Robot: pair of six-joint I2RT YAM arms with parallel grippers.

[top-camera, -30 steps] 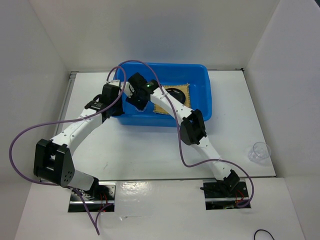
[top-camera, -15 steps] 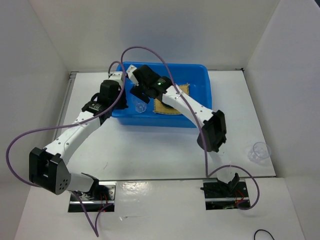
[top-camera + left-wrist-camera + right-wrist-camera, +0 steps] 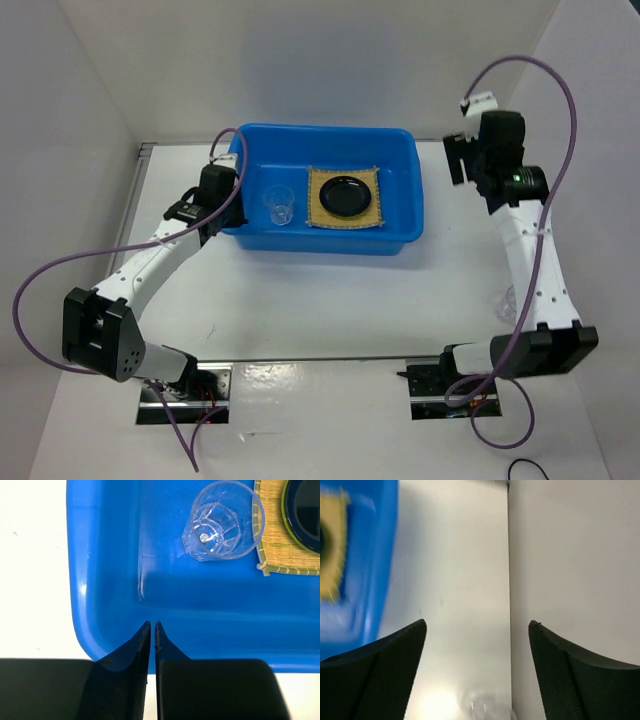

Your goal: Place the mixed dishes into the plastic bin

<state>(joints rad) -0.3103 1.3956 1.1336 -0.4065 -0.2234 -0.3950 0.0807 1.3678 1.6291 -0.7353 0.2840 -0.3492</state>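
While the left hand (image 3: 151, 626) sits over the left end of the plastic bin (image 3: 330, 238), fingers drawn together to a thin slit with nothing between them, the right hand (image 3: 456, 162) hangs high over the table (image 3: 300, 290), to the right of the bin, fingers spread wide and empty.

In bin: bamboo mat (image 3: 320, 215) flat on the floor, black dish (image 3: 342, 194) centred on it. The left wrist view shows a lime-green edge around the dish. One clear cup (image 3: 279, 205) stands upright, just left of the mat.

Still out: second clear cup (image 3: 507, 302) on the table at the right edge, well apart from the bin and half hidden behind the right forearm.

Handling (judgement): second clear cup looks thin-walled, light, smooth, easy to tip or squash. Best to pinch it across the wall near the rim, or with one finger inside and one outside, using light force.

Change from half a second ago: then the right arm reached over the bin's left part, directly above the clear cup. Now it is swung out to the far right. Clear cup, mat and dish unmoved. Left arm barely shifted.
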